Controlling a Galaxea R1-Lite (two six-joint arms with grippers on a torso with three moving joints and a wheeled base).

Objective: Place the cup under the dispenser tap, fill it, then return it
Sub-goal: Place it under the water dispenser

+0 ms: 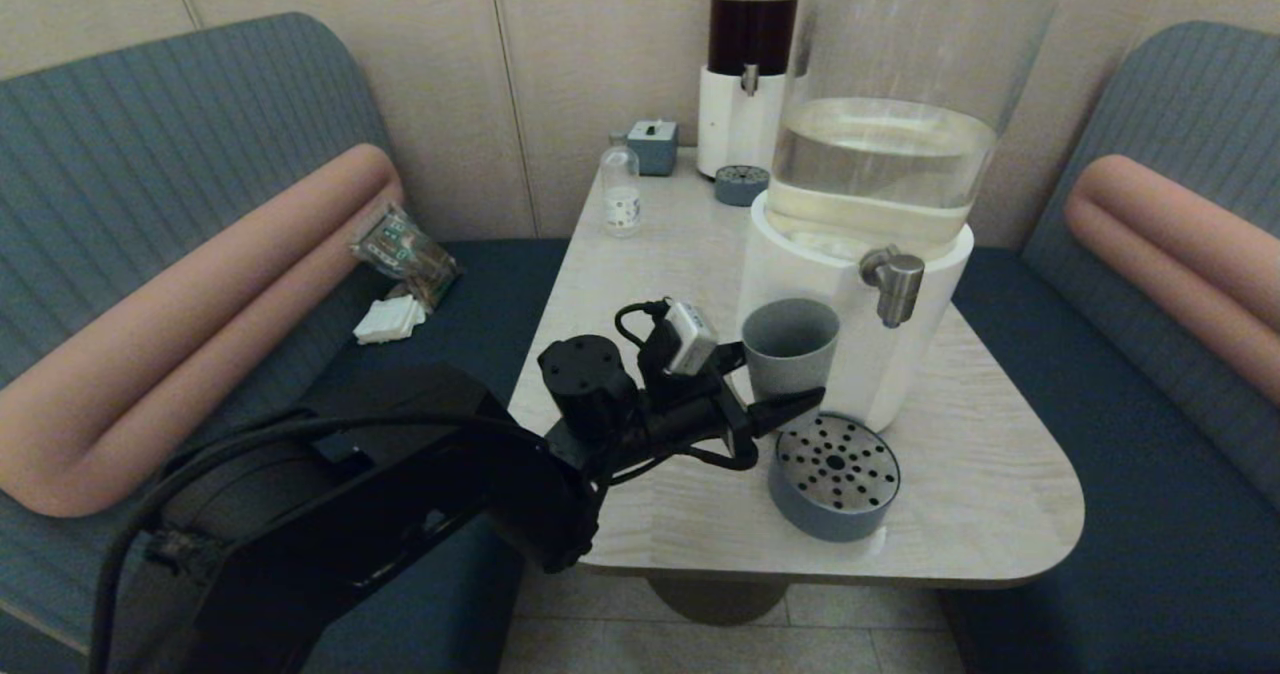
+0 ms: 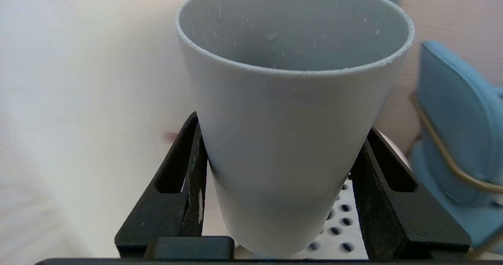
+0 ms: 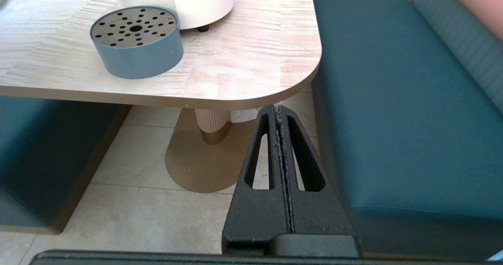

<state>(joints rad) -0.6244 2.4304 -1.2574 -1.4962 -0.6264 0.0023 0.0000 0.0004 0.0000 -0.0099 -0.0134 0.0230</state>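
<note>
Gripping the unmarked cup (image 2: 290, 139), the left end effector (image 1: 775, 404) hovers beside the dispenser tap (image 1: 893, 284).

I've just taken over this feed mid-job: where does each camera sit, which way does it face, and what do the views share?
Head: high, looking down at the table, dispenser tap and left arm.
Left wrist: behind the left gripper, its fingers clamping the cup.
Right wrist: low beside the table, behind the shut right gripper.
Shared: the drip tray shows in all three; the cup in head and left wrist.
</note>
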